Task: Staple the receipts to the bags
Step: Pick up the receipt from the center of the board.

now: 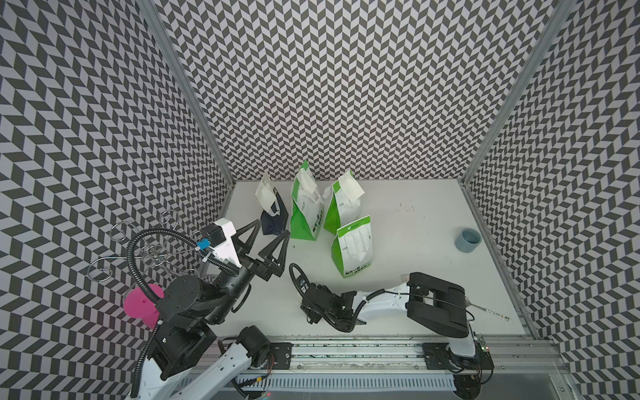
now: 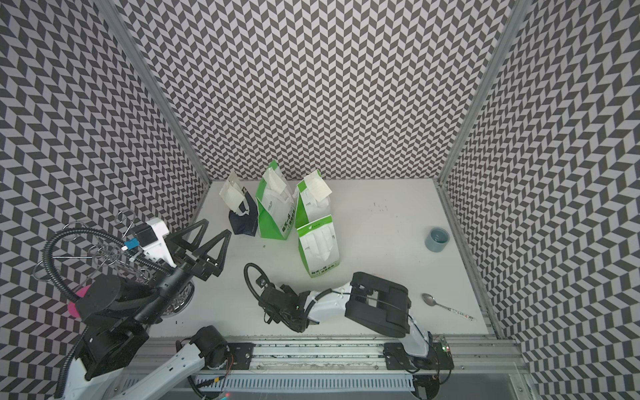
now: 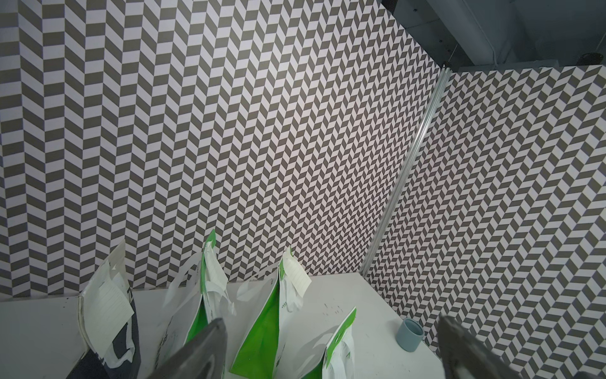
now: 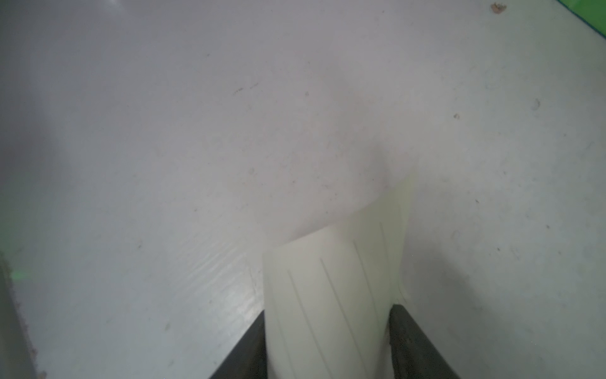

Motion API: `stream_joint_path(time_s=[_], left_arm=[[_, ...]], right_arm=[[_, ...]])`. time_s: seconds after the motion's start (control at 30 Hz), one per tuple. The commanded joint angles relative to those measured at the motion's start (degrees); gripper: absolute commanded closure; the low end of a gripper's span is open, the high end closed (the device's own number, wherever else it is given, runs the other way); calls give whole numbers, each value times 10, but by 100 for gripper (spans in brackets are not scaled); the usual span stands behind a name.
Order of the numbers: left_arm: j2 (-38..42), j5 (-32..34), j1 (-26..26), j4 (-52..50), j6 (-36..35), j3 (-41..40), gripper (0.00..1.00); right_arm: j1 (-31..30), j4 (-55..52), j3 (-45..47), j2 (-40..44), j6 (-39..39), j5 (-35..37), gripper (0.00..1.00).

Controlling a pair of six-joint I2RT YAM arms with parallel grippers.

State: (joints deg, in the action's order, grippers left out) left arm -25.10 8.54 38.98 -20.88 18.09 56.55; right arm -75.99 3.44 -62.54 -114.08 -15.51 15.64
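Observation:
Four bags stand at the back left: a navy one and three green-and-white ones. Cream receipts hang at the tops of the navy bag and the two rear green bags. The front green bag carries none. My right gripper is low over the table, in front of that bag. Another lined receipt bows up between its fingers, which touch both its edges. The wrist hides this in both top views. My left gripper is held open high above the table, holding nothing.
A grey-blue cup stands by the right wall, with a spoon nearer the front. At the left, a wire rack and a pink object sit behind my left arm. Patterned walls close in three sides.

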Motion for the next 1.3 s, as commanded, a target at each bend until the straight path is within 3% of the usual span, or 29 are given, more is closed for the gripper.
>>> stream_joint_path(time_s=[0.0, 0.17, 0.33, 0.53, 0.7, 0.8, 1.1, 1.27], left_arm=[[4, -13, 1, -10, 16, -13, 0], [0, -32, 1, -7, 28, -36, 0], [-7, -91, 1, 10, 59, -78, 1], [-49, -246, 0, 32, 86, -128, 3], [-89, -387, 1, 96, 102, -172, 9], [-123, -435, 2, 116, 106, -183, 13], [-167, -462, 24, 141, 98, -197, 26], [-180, -462, 36, 138, 96, -199, 24]], right_arm=[[-20, -16, 54, 48, -10, 2, 46], [-54, -5, 148, 173, -54, 41, 46], [-80, -49, 215, 318, -91, 105, 46], [-82, -125, 241, 487, -81, 163, 45], [-81, -122, 252, 584, -38, 176, 45], [-81, -130, 240, 606, -22, 154, 44], [-81, -152, 215, 588, -1, 121, 46], [-76, -132, 227, 594, -9, 126, 53]])
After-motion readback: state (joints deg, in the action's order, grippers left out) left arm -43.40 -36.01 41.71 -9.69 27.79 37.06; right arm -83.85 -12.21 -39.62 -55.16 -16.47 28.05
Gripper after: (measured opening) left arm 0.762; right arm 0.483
